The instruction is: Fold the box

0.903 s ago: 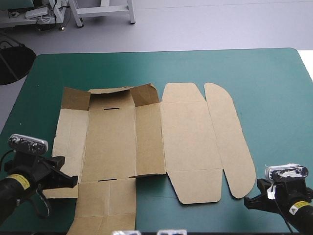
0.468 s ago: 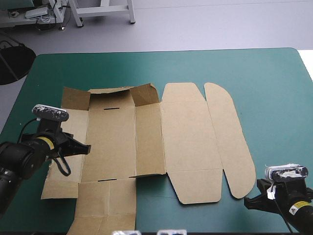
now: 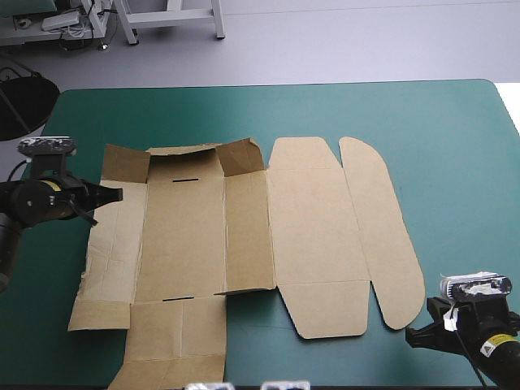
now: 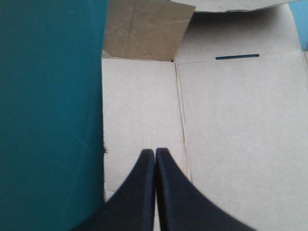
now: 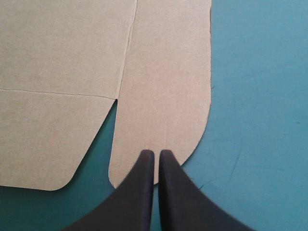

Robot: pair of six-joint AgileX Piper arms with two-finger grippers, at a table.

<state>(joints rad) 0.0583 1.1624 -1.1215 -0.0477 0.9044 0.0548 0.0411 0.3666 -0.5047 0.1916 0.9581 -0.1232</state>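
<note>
Teal-green cover [image 3: 455, 146] fills the table, and the box [image 3: 244, 236] lies on its left and middle part as an opened brown sheet. It is mostly flat. Only the far end has begun to rise: two corner flaps [image 3: 126, 162] stand up beside a short far wall, just past a dark slot [image 3: 185, 179] in the floor panel.

The left pincer [image 4: 155, 151] has its black fingers pressed together in one point and holds nothing. It hangs over the sheet's left side panel [image 4: 139, 110], close to the left edge. The nearer raised corner flap is ahead of it and a little to one side. The rest of the board spreads to the right of it and under it. The sheet is longest from the table's left to its right, but this pincer points to the table's far side, so you are looking across the long axis.

The right pincer [image 5: 157, 153] is also pressed shut and empty. Its tip is just at the near end of the rounded flap [image 5: 168, 86], and the whole sheet lies ahead of it.

For raising the left wall, I judge the left arm the nearer one. The right arm is well apart from it.

You will find no print on the board. Each arm carries a yellow label [image 3: 497, 345], but its writing is too small to read.
</note>
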